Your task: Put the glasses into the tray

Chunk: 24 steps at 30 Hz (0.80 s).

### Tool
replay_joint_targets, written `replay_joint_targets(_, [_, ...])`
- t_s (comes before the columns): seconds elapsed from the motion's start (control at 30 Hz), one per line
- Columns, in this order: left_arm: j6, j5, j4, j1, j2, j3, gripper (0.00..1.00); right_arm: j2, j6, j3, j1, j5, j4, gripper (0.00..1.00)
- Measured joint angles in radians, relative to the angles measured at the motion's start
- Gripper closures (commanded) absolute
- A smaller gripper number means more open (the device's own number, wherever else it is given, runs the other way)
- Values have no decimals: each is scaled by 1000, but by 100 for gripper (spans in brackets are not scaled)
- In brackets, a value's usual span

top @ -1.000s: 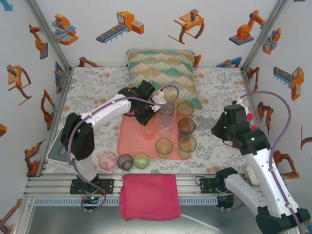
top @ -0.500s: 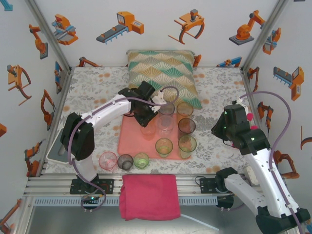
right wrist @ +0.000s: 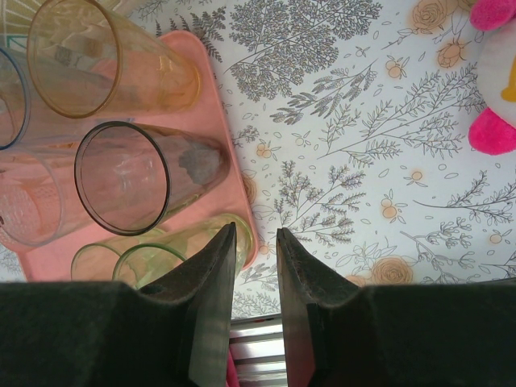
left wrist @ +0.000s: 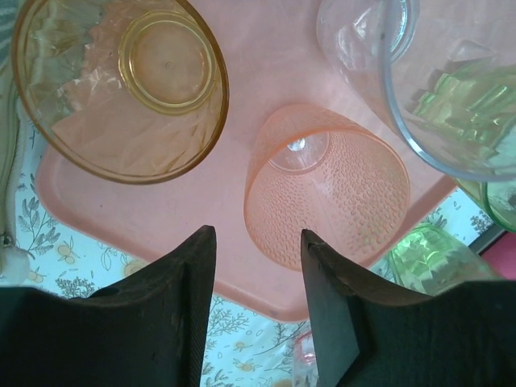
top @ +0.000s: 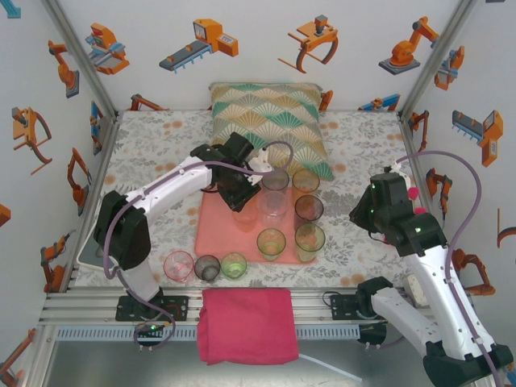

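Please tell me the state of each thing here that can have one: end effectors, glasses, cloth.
Left end effector: open, empty, over the pink glass.
Right end effector: slightly open, empty.
Pink glass: upright on the tray, not gripped.
Three front glasses: upright, off the tray.
Cloth: folded.

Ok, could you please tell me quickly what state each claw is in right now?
Left claw: open, holding nothing.
Right claw: narrowly open, holding nothing.
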Motion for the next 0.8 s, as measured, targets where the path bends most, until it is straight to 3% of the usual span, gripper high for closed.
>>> replay_joint_targets(0.67, [0, 0, -53, 0, -103, 2, 44, 0, 0, 0, 0, 8, 0, 69])
replay_joint_targets(0.8, [0, 0, -68, 3, -129, 2, 38, 0, 0, 0, 0, 13, 0, 66])
